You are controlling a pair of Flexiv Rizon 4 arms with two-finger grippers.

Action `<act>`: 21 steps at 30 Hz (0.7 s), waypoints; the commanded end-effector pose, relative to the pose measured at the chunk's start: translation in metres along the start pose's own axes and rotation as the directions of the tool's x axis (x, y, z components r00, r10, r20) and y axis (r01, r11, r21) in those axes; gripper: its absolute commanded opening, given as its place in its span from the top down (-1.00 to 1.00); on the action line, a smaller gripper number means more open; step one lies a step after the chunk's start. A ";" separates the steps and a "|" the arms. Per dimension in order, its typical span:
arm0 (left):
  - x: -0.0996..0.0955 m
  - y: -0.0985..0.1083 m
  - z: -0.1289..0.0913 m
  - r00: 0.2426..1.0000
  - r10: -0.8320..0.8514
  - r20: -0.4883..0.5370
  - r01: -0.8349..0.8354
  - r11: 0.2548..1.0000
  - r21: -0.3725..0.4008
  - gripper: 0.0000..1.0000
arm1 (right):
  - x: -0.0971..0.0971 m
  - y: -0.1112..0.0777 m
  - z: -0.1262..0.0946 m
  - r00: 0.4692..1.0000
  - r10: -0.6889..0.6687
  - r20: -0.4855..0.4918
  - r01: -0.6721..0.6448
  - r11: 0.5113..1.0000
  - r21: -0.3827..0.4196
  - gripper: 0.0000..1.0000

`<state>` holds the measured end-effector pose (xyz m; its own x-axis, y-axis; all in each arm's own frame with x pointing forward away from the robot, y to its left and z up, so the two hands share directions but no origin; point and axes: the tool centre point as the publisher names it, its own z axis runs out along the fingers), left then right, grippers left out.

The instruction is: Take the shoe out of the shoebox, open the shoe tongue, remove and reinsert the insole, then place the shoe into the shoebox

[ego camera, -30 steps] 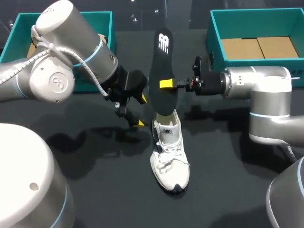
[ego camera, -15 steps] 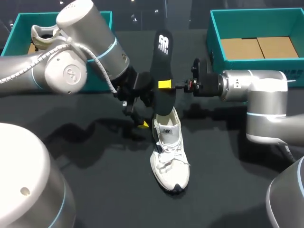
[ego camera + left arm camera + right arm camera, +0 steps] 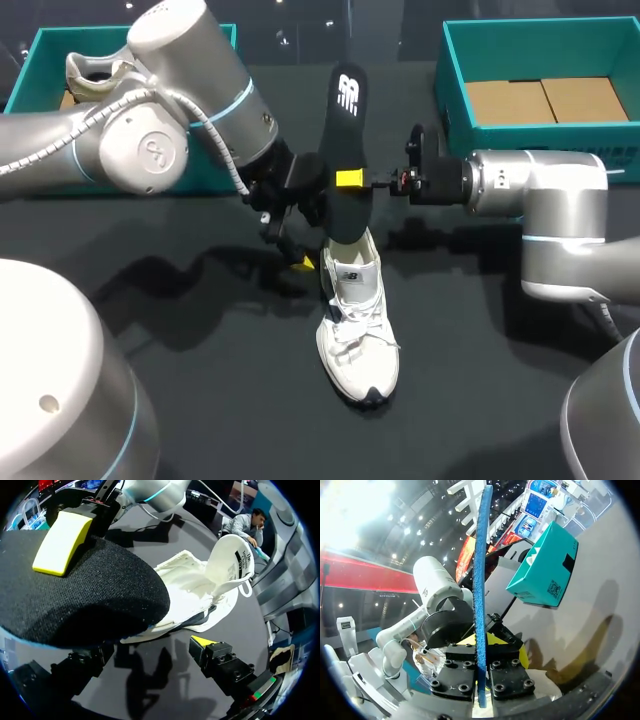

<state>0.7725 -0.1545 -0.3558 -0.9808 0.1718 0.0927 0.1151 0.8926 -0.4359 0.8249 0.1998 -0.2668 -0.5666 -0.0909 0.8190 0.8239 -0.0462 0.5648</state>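
A black insole (image 3: 340,150) stands upright above the white shoe (image 3: 357,320), which lies on the dark table with its tongue pulled open. My right gripper (image 3: 350,178) comes in from the right and is shut on the insole's middle; the right wrist view shows the insole's blue edge (image 3: 481,580) clamped between the fingers (image 3: 507,672). My left gripper (image 3: 300,235) is open beside the insole's lower end, just above the shoe's heel. In the left wrist view the insole (image 3: 85,590) hangs ahead of the wide-apart fingers (image 3: 202,641), with the shoe (image 3: 200,590) behind it.
A teal shoebox (image 3: 450,70) with cardboard inside stands at the back right. A second teal box (image 3: 35,50) at the back left holds another shoe (image 3: 90,70); it also shows in the right wrist view as a teal box (image 3: 547,567). My left arm's elbow (image 3: 150,150) looms over the left side.
My left arm has swung right, bringing its open gripper up against the insole's lower end. The right gripper and insole have barely shifted. The shoe has not moved.
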 end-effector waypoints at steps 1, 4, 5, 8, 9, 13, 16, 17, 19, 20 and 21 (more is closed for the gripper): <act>0.000 0.000 0.001 1.000 0.001 0.001 -0.001 1.000 -0.002 -1.00 | -0.003 0.002 0.002 1.000 -0.019 0.013 0.019 1.000 0.004 1.00; 0.000 0.000 0.001 1.000 0.001 0.001 -0.001 1.000 -0.002 -1.00 | -0.005 0.003 0.005 0.999 -0.048 0.014 0.048 0.999 0.001 1.00; 0.000 0.000 0.001 1.000 0.001 0.001 -0.001 1.000 -0.002 -1.00 | -0.005 0.003 0.005 0.998 -0.054 0.013 0.054 0.999 0.001 1.00; 0.000 0.000 0.001 1.000 0.001 0.001 -0.001 1.000 -0.002 -1.00 | -0.006 0.004 0.006 0.997 -0.078 0.019 0.078 0.997 0.009 1.00; 0.000 0.000 0.001 1.000 0.001 0.001 -0.001 1.000 -0.002 -1.00 | -0.007 0.004 0.006 0.996 -0.083 0.019 0.082 0.997 0.013 1.00; 0.000 0.000 0.001 1.000 0.001 0.001 -0.001 1.000 -0.002 -1.00 | -0.011 0.003 0.004 0.993 -0.117 0.029 0.116 0.993 0.033 1.00; 0.000 0.000 0.001 1.000 0.001 0.001 -0.001 1.000 -0.002 -1.00 | -0.017 0.003 0.002 0.990 -0.137 0.029 0.136 0.990 0.042 1.00; 0.000 0.000 0.001 1.000 0.001 0.001 -0.001 1.000 -0.002 -1.00 | -0.018 0.002 0.001 0.990 -0.140 0.029 0.139 0.989 0.044 1.00; 0.000 0.000 0.001 1.000 0.001 0.001 -0.001 1.000 -0.002 -1.00 | -0.019 0.002 0.001 0.989 -0.146 0.028 0.145 0.988 0.046 1.00; 0.000 0.000 0.001 1.000 0.001 0.001 -0.001 1.000 -0.002 -1.00 | -0.019 0.002 0.001 0.988 -0.150 0.028 0.148 0.988 0.048 1.00; 0.000 0.000 0.001 1.000 0.001 0.001 -0.001 1.000 -0.002 -1.00 | -0.019 0.002 0.001 0.987 -0.160 0.024 0.159 0.986 0.057 1.00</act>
<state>0.7729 -0.1550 -0.3567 -0.9807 0.1718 0.0930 0.1149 0.8925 -0.4361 0.8352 0.2021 -0.2796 -0.6878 -0.0507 0.7242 0.7255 -0.0147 0.6880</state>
